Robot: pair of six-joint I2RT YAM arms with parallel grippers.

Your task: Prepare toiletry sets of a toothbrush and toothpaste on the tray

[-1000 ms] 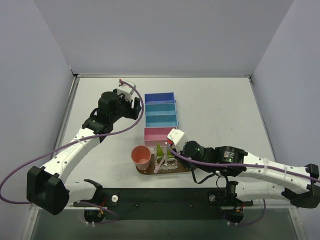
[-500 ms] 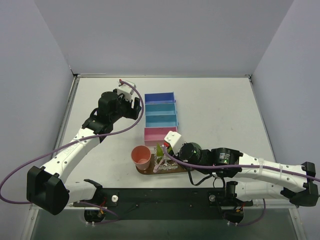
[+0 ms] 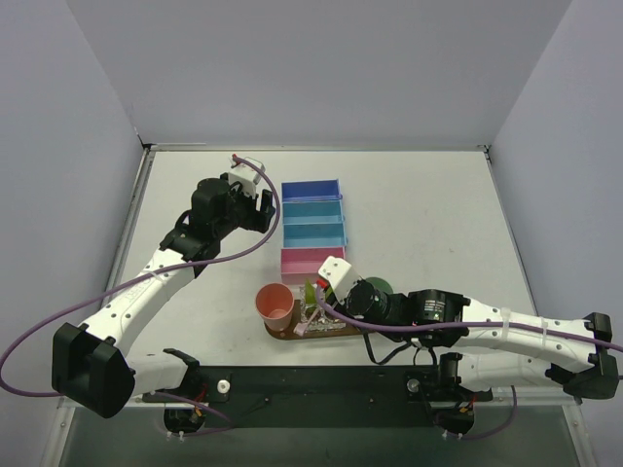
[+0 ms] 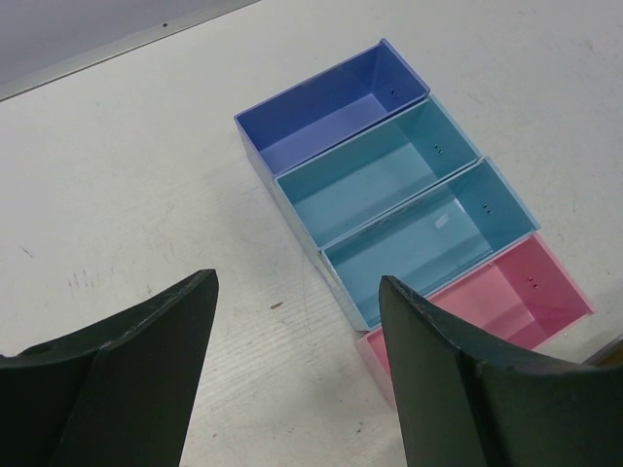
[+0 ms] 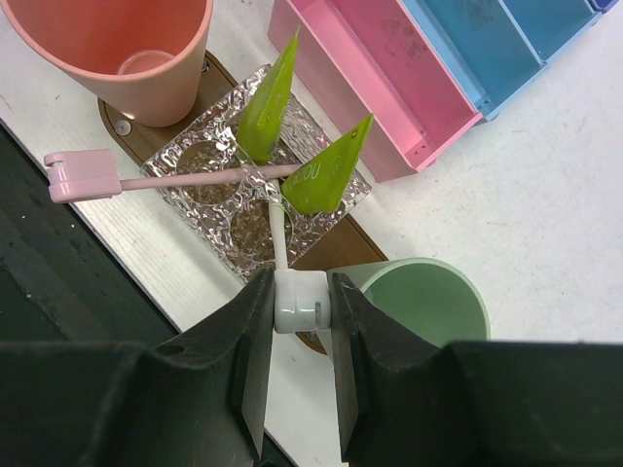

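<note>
White toothbrush (image 5: 278, 229) pinched narrowly in the right gripper (image 5: 297, 302), over the tray (image 5: 336, 245)
Its long axis runs straight away from the jaws into the clear holder (image 5: 216, 115); the pink toothbrush (image 5: 175, 179) lies crosswise there, head towards the salmon cup (image 5: 117, 58). Two toothbrushes, two toothpaste tubes (image 5: 268, 102) (image 5: 326, 177) in the holder with tapered ends pointing away, two cups, the mint-green cup (image 5: 419, 297) just beside the gripper, four bins (image 3: 311, 230) beyond. Farther off, the left gripper (image 4: 297, 292) hangs wide, holding nothing
</note>
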